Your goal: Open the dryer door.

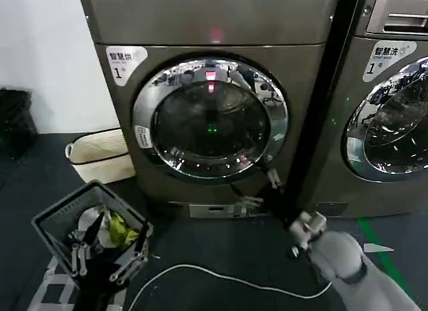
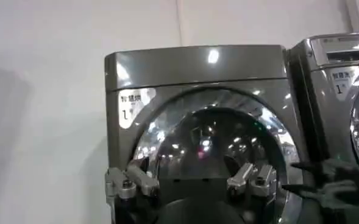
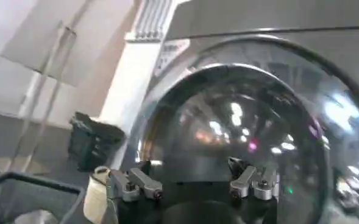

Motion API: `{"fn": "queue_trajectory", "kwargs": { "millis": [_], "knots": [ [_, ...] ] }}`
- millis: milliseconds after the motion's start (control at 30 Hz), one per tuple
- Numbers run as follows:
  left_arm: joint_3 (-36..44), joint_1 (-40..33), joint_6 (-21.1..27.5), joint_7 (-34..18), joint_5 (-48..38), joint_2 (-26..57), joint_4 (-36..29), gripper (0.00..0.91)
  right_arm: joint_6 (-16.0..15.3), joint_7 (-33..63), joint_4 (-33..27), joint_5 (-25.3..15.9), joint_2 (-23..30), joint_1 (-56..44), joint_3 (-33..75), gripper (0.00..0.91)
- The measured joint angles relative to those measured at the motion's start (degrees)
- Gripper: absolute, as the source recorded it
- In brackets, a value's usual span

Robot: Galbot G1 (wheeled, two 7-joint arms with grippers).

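Head view has the dryer (image 1: 200,30) sitting dead centre, bronze-grey with a white "1" sticker (image 1: 124,62) at upper left and a red light (image 1: 216,35) glowing on the top panel. The dryer door (image 1: 210,118) is flush against the front, so it's shut, chrome rim all around dark glass with a little green dot reflecting in the middle.

Right arm reaches in from the lower right, and the right hand (image 1: 271,180) is up by the lower right edge of the door rim. Can't really tell from the head view whether it's touching the rim or just beside it. In the right wrist view the right hand (image 3: 194,185) has its fingers spread wide apart with nothing between them, and the door glass (image 3: 240,134) is right in front of it.

Left hand (image 1: 107,257) is parked low on the left, hanging over a grey basket (image 1: 50,224) with something yellow-green (image 1: 122,231) in it. The left wrist view shows the left hand (image 2: 191,182) released too, fingers apart, looking at the dryer from farther back.

Other stuff: a cream basket (image 1: 100,154) on the floor left of the dryer, a white cable (image 1: 221,277) snaking across the dark floor, and the LG machine (image 1: 391,90) next door on the right.
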Motion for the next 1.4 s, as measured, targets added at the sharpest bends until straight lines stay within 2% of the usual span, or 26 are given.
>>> {"fn": "queue_trajectory", "kwargs": {
  "millis": [433,1400],
  "knots": [
    [-0.10,0.98,-0.54,0.00,0.62,-0.40,-0.60,0.907,0.37,-0.50,-10.57,-0.09,4.54,13.52,-10.24,0.907],
    [-0.05,1.29,-0.41,0.00,0.90,-0.49,-0.69,0.907,3.06,-3.39,-28.74,-1.65,16.91,26.62,-19.13,0.907]
  ]
}}
